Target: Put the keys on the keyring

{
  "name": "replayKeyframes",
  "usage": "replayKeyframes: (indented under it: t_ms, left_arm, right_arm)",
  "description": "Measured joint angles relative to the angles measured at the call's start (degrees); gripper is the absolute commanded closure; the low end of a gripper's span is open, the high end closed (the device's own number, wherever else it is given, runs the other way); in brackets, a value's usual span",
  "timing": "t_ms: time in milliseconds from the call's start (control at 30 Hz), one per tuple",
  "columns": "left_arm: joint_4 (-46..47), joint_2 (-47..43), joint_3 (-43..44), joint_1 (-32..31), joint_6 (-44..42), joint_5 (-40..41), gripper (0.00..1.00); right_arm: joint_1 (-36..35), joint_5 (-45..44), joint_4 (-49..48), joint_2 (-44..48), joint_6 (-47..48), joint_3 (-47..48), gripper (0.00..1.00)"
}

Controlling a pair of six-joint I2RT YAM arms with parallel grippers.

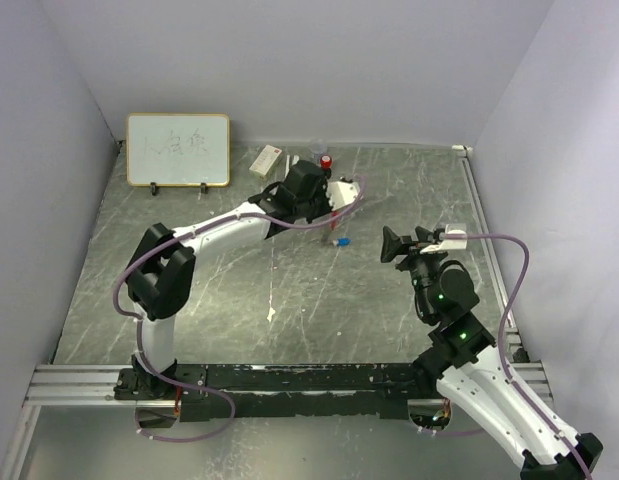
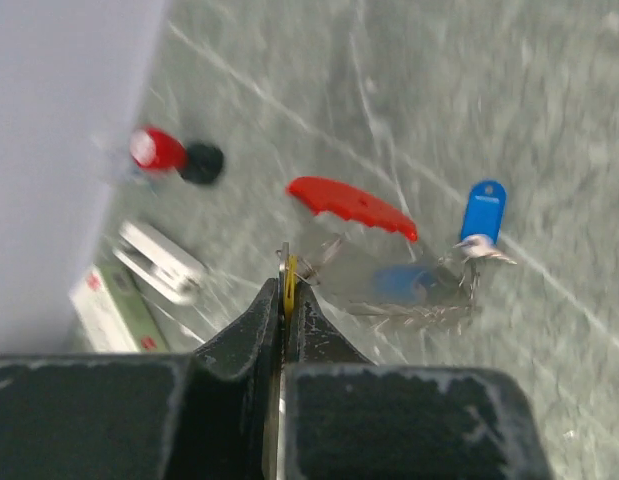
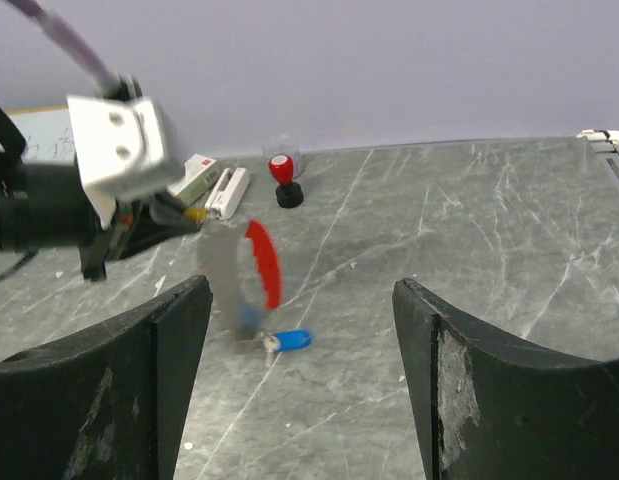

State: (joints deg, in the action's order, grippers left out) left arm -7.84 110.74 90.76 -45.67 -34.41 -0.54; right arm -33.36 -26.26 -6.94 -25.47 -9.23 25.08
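Left tool: my left tool (image 2: pixel 288 296) is pinched fully closed, edge-on, on the gold key (image 2: pixel 289 282). Only a sliver of yellow shows between the tips.
Keyring: the keyring (image 3: pixel 251 268) hangs from just beside that key, lifted above the counter (image 1: pixel 289 300). Its red tag (image 2: pixel 351 205) dangles in the air. The chain (image 2: pixel 414 315) is smeared in both wrist views, so I judge it is swinging.
Blue key: the blue key (image 2: pixel 484 210) sits at the low end of the chain, on or just above the counter, between my two tools.
Done so far: the loop hangs from where I grip, so the gold key may already be on the chain. The blur hides the join and I cannot tell for sure.
Left to do: I cannot tell whether the blue key is threaded or only touching the chain. If it is loose, threading it is what remains.
Right tool: my right tool (image 3: pixel 299 290) is spread wide and holds nothing. It faces the dangling tag from well apart.
Left arm: reaches forward over the far middle of the counter, elbow bent, tool raised.
Right arm: folded upright, wrist turned left toward the keyring.
Nearby: a red-and-black cylinder (image 2: pixel 169 152) and a white box (image 1: pixel 266 158) sit by the back wall, apart from the keyring.
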Motion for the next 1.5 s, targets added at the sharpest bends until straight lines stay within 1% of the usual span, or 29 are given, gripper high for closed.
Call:
replayKeyframes:
  t_ms: [100,233,467,767,800,833,900,933,1033,1067,1200,1300,1333,1367,1400,1433,1500]
  left_arm:
    - [2.45,-0.26,-6.91,1.20,1.79,0.04,0.93]
    - [4.28,-0.31,-12.13,2.64,3.76,0.57,0.93]
    - [7.85,-3.50,-19.37,4.04,6.60,2.34,0.93]
    - [11.02,-6.95,-25.03,7.06,9.66,4.35,0.93]
    - [11.08,-6.95,-25.64,7.32,9.97,4.66,0.91]
    - [11.10,-6.97,-26.29,7.50,10.27,4.96,0.84]
    - [11.19,-7.19,-27.82,7.93,10.86,5.64,0.61]
    - [11.19,-7.39,-28.48,8.07,11.13,6.01,0.51]
    - [11.50,-8.02,-29.62,8.31,11.78,7.61,0.08]
    - [11.91,-8.50,-30.10,8.35,12.31,8.41,0.01]
    - [14.84,-11.56,-32.74,8.35,14.88,13.14,0.00]
    - [15.67,-13.88,-33.29,8.57,19.02,19.12,0.00]
    - [15.56,-14.62,-33.14,8.90,20.87,21.14,0.00]
    - [15.06,-15.30,-32.76,9.33,22.86,22.95,0.00]
    - [14.43,-15.89,-32.09,9.90,25.03,24.70,0.00]
    - [13.90,-16.35,-31.39,10.36,26.93,25.88,0.00]
    - [12.76,-17.46,-30.38,11.10,30.62,27.04,0.00]
  right_arm:
    - [0.00,0.37,0.04,-0.92,-0.24,-0.15,0.26]
    - [0.00,1.33,0.04,-1.92,-0.68,-0.15,0.26]
    - [0.00,2.75,0.00,-2.64,-1.40,-0.39,0.26]
    - [0.00,4.33,-0.04,-3.98,-2.40,-0.39,0.26]
    - [0.00,4.48,-0.04,-4.15,-2.51,-0.39,0.26]
    - [0.00,4.68,-0.09,-4.37,-2.58,-0.39,0.26]
    - [0.00,5.03,-0.09,-4.92,-2.80,-0.39,0.26]
    - [0.00,5.16,-0.09,-5.22,-2.91,-0.39,0.26]
    - [0.00,5.75,-0.31,-5.97,-3.48,-0.39,0.26]
    - [0.00,5.95,-0.46,-6.21,-3.63,-0.39,0.26]
    - [0.00,6.80,-0.72,-7.06,-4.22,-0.39,0.26]
    - [0.00,7.43,-0.94,-7.63,-4.74,-0.39,0.24]
    - [0.00,7.72,-0.94,-7.80,-4.98,-0.39,0.22]
    - [0.00,7.91,-0.94,-7.91,-5.16,-0.39,0.17]
    - [0.00,8.09,-0.96,-8.07,-5.38,-0.39,0.07]
    - [0.00,8.33,-0.98,-8.20,-5.75,-0.39,0.01]
    - [0.00,8.50,-1.05,-8.46,-6.54,-0.39,0.00]
